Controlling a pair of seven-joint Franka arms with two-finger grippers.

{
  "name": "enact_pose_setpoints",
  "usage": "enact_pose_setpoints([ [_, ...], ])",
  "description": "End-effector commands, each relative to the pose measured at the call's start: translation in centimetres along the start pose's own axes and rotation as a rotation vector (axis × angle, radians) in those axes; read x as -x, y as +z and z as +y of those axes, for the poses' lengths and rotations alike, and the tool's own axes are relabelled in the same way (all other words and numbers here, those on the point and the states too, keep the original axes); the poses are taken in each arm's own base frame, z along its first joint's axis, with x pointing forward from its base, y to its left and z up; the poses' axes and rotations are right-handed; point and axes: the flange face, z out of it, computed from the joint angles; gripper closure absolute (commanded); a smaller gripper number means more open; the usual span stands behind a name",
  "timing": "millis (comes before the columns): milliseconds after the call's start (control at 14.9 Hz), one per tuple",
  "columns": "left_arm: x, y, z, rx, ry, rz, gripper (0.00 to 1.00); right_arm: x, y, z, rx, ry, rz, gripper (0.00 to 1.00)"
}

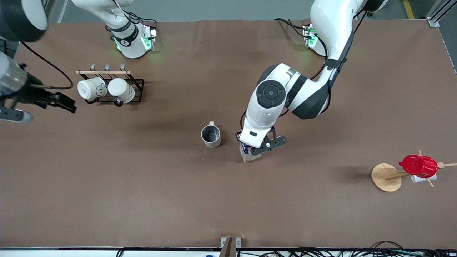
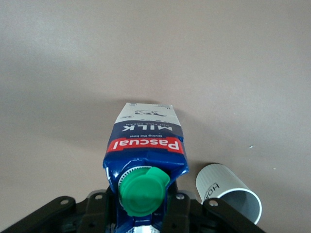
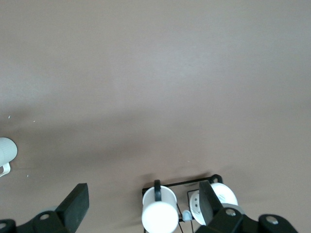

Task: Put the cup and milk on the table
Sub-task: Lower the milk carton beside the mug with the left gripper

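The milk, a dark blue and white carton with a green cap, is upright in my left gripper, which is shut on its top. Its base is at or just above the brown table; I cannot tell if it touches. The left wrist view shows the carton between the fingers of the left gripper. The cup, off-white with a dark grey inside, stands upright on the table beside the milk, toward the right arm's end; it shows in the left wrist view. My right gripper is open and empty, up over the table by the mug rack; it shows in its own view.
A black wire rack with two white mugs stands near the right arm's base. A wooden mug tree holding a red cup stands toward the left arm's end, nearer the front camera.
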Motion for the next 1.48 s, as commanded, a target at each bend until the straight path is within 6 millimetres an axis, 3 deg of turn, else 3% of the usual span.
enact_pose_setpoints([
  [0, 1.4, -0.1, 1.4, 0.014, 0.056, -0.006, 0.62, 0.6, -4.7, 3.0, -0.011, 0.004, 0.03, 0.0],
  [67, 2.9, 0.2, 2.4, 0.014, 0.084, -0.011, 0.62, 0.3, -6.1, 4.0, -0.014, 0.025, 0.056, 0.0],
  [268, 5.6, 0.5, 3.9, 0.028, 0.123, -0.033, 0.62, 0.1, -7.3, 4.5, -0.013, 0.007, 0.066, 0.0],
  [470, 6.8, 1.8, 4.4, 0.011, 0.139, -0.049, 0.62, 1.8, -7.8, 3.8, -0.009, -0.007, -0.029, 0.0],
  [1007, 8.2, 3.6, 5.0, 0.019, 0.126, -0.115, 0.61, 1.4, -7.8, 2.2, -0.05, -0.034, 0.004, 0.0],
  [1074, 8.4, 3.6, 5.1, 0.019, 0.129, -0.115, 0.57, 1.5, -7.8, 2.2, -0.05, -0.034, 0.002, 0.0],
  [1141, 8.6, 3.7, 5.2, 0.018, 0.132, -0.115, 0.46, 1.5, -7.8, 2.3, -0.05, -0.036, -0.001, 0.0],
  [1208, 8.7, 4.2, 5.1, 0.012, 0.135, -0.119, 0.17, 1.5, -7.7, 2.3, -0.049, -0.036, -0.004, 0.0],
  [1275, 8.7, 4.3, 5.1, 0.009, 0.137, -0.119, 0.0, 1.5, -7.6, 2.3, -0.049, -0.051, -0.01, 0.0],
  [1409, 8.6, 4.4, 5.1, 0.01, 0.135, -0.119, 0.0, 1.5, -7.7, 2.5, -0.048, -0.077, -0.006, 0.0],
])
